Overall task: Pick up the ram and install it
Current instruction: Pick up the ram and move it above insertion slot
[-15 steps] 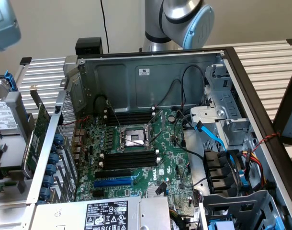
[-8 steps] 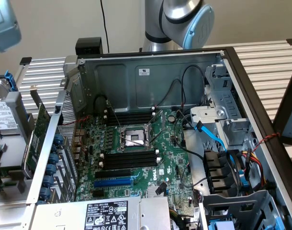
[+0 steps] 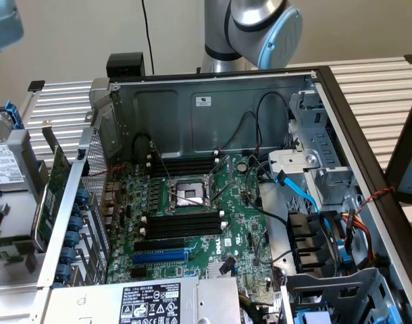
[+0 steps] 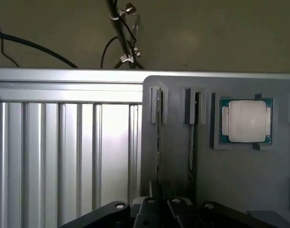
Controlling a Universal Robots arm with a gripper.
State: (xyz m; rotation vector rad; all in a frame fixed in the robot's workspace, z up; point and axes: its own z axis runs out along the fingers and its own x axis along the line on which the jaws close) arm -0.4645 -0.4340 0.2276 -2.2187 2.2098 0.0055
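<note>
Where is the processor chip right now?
In the wrist view, the processor chip lies flat in a recess of the grey tray, beside two ram sticks standing on edge in narrow slots.

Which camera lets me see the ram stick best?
The wrist view. There the ram stands on edge in a slot of the grey holder, seen from its thin side. The exterior view gives the open computer case with its long black slots.
</note>
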